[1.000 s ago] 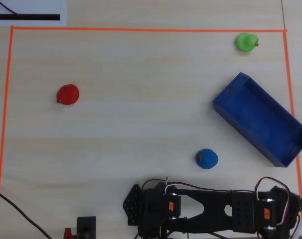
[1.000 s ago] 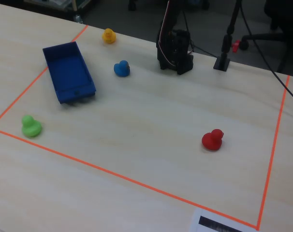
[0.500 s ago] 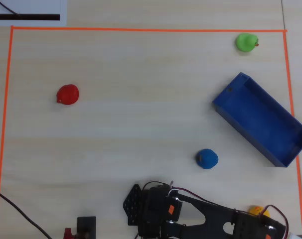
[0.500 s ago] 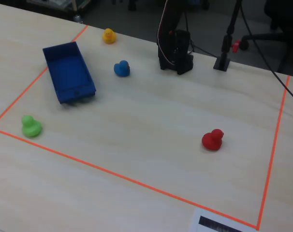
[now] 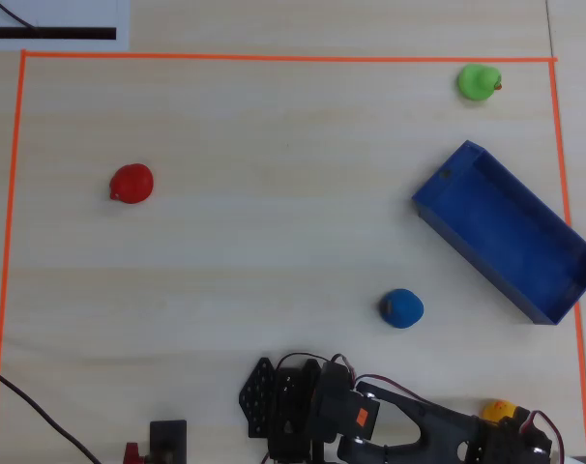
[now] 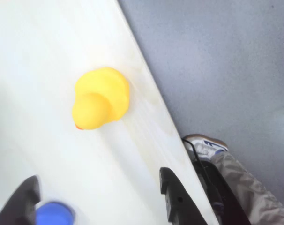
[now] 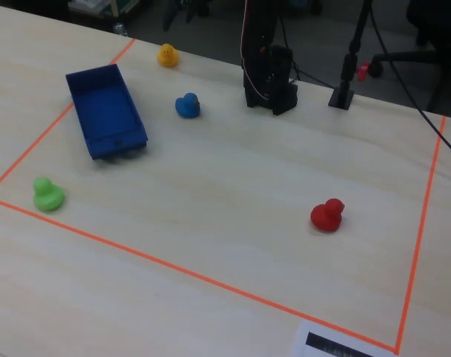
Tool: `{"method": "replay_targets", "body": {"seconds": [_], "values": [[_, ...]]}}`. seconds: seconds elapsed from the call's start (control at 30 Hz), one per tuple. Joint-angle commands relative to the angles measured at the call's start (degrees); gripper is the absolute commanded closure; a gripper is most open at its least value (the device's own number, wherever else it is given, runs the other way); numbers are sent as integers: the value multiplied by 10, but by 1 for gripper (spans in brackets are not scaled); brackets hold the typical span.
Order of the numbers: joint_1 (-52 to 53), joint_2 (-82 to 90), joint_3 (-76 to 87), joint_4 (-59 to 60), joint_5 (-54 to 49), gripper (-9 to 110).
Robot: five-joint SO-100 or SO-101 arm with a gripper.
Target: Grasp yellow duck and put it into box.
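— Yellow duck [image 6: 100, 98]: where does it sit?

— On the table [image 7: 233, 193] near its edge, inside the orange tape [image 5: 274, 57], at about five o'clock in the overhead view. It is upright and nothing touches it.

— And the gripper [image 6: 100, 197]?

— In the wrist view its two fingers stand spread wide, holding nothing, with the duck at twelve o'clock from them and clear of both.

— The box [image 5: 506, 232]?

— At three o'clock in the overhead view, well apart from the duck, with a blue toy [image 5: 401, 307] lying to the left of both.
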Motion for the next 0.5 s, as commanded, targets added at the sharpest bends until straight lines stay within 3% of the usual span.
{"method": "replay_targets", "body": {"seconds": [0.0,0.47], "values": [[-20,-34,-60,12,-4,65],[-32,-206,-192,17,-13,62]]}}
